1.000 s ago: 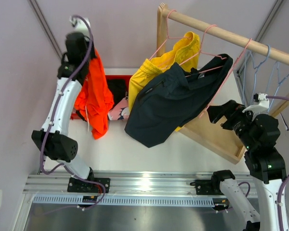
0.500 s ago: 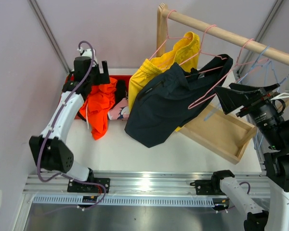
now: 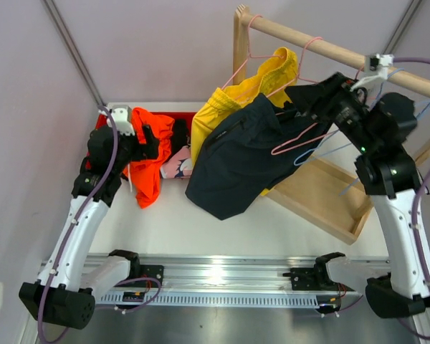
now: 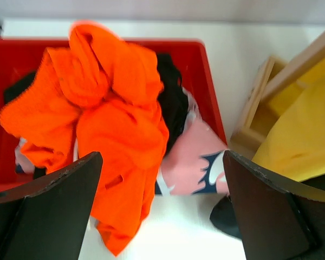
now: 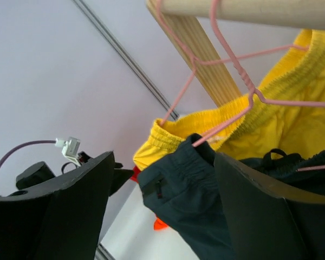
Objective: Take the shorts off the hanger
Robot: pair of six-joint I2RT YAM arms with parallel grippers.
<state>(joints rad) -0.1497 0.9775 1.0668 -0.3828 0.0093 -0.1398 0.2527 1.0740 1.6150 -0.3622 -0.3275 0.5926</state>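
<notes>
Dark charcoal shorts [image 3: 247, 154] hang from a pink hanger [image 5: 227, 51] on the wooden rail [image 3: 322, 44], in front of yellow shorts [image 3: 254, 86] on another pink hanger. My right gripper [image 3: 304, 99] is up at the charcoal waistband [image 5: 187, 181]; its open jaws are still just short of the fabric. Orange shorts [image 4: 108, 116] lie draped over the front wall of the red bin [image 4: 203, 70], on top of black shorts [image 4: 172, 92] and pink patterned shorts [image 4: 200, 162]. My left gripper [image 4: 162, 208] hovers open just above and in front of them, holding nothing.
The rack's wooden tray base [image 3: 330, 201] sits on the white table at the right. A bare pink hanger [image 3: 295, 147] and light blue hangers [image 3: 326, 152] dangle beside the right arm. The rack's upright post [image 5: 192, 46] rises behind the yellow shorts.
My left gripper opened and dropped the orange shorts onto the red bin, then drew back lower. The right arm swung up from the lower right to the charcoal waistband, jaws narrowing.
</notes>
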